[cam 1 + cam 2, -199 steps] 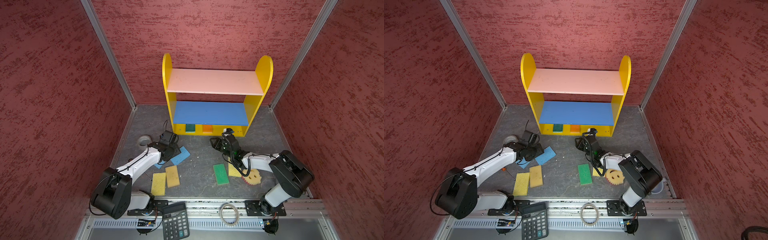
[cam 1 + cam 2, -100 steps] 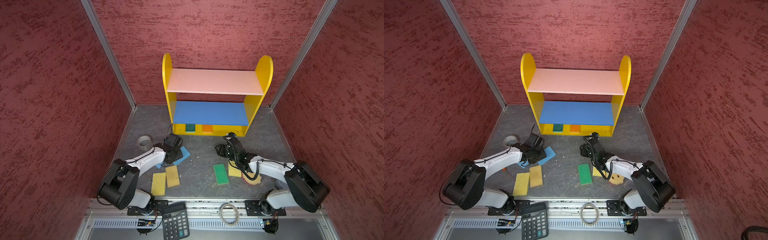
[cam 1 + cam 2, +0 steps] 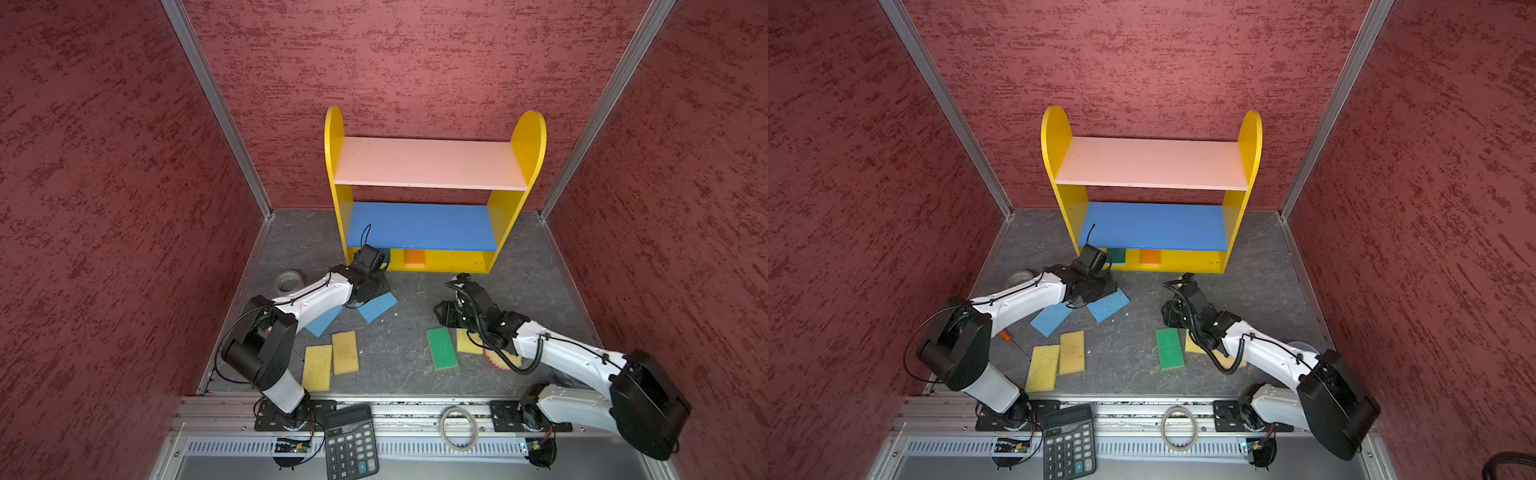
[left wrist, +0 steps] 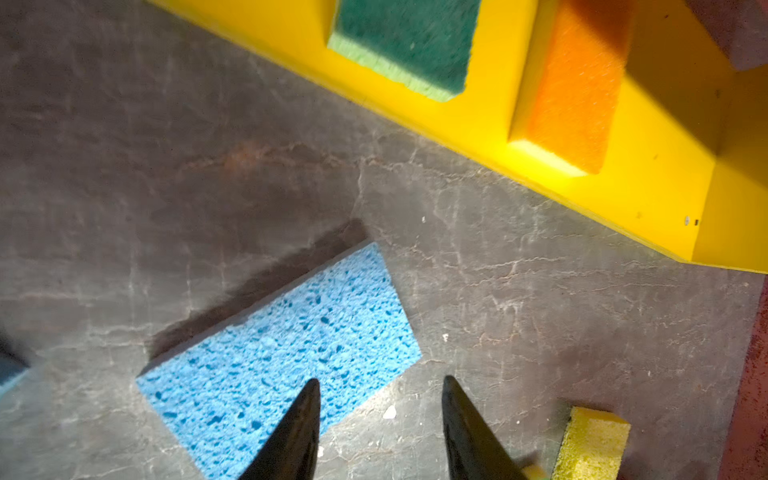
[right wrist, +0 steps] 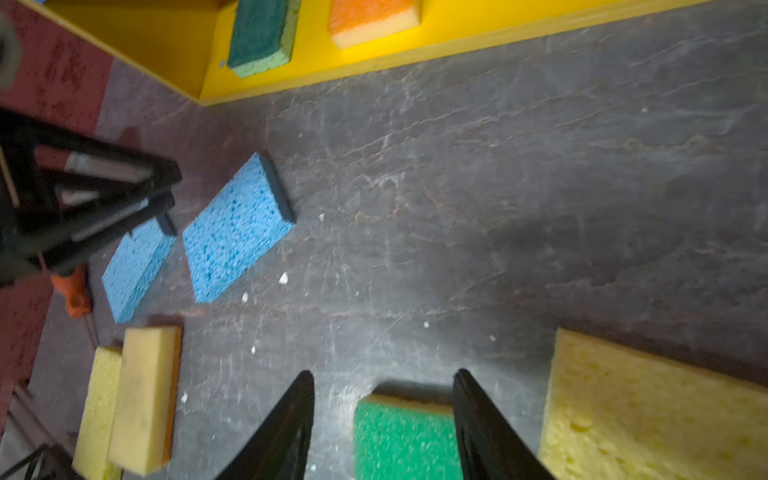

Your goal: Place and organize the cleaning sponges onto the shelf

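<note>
Cleaning sponges (image 3: 345, 353): the green-topped sponge (image 4: 407, 41) and orange-topped sponge (image 4: 573, 83) sit on the shelf's (image 3: 449, 261) bottom board; the rest lie on the counter (image 3: 415, 299) before it. Empty, agape: left pincer (image 4: 381, 379) over a blue sponge (image 4: 282, 353), right pincer (image 5: 383, 371) above and just behind a green sponge (image 5: 403, 440).

We are reaching our left arm (image 3: 311, 297) and right arm (image 3: 561, 355) low and forward; the left gripper (image 4: 381, 379) and right gripper (image 5: 384, 371) are hanging with jaws apart, empty.
</note>
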`<state>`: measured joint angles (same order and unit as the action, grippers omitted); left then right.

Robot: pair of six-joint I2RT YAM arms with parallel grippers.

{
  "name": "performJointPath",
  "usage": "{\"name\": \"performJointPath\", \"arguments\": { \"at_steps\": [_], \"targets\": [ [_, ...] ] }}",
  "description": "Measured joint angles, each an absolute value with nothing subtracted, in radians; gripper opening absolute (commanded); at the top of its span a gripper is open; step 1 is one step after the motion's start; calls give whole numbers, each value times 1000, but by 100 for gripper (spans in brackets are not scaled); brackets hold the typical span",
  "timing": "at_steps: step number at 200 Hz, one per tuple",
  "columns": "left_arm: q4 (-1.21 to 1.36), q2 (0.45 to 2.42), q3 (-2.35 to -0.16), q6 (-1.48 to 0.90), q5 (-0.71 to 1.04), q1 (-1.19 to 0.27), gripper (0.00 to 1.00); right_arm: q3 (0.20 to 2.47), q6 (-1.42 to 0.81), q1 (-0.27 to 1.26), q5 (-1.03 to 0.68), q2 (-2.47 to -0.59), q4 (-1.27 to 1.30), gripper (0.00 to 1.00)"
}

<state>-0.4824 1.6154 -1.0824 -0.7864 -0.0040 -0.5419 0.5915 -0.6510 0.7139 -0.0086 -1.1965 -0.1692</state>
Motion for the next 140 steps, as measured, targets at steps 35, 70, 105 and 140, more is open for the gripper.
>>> {"name": "performJointPath", "arguments": {
  "at_steps": [35,70,105,140],
  "targets": [
    [-573,1516,-1124,-722,-56,-499,49,551,-646,744,-30,-1213,-202,53],
    [-685,1201,-1163,-673,-183,-378,59,466,-662,744,-42,-1235,-192,54],
    [-694,896,-1195,-642,-336,-339,57,415,-673,744,-41,-1183,-180,52],
    [-694,876,-1171,-670,-339,-337,58,409,-669,744,-47,-1183,-153,47]
  ]
}}
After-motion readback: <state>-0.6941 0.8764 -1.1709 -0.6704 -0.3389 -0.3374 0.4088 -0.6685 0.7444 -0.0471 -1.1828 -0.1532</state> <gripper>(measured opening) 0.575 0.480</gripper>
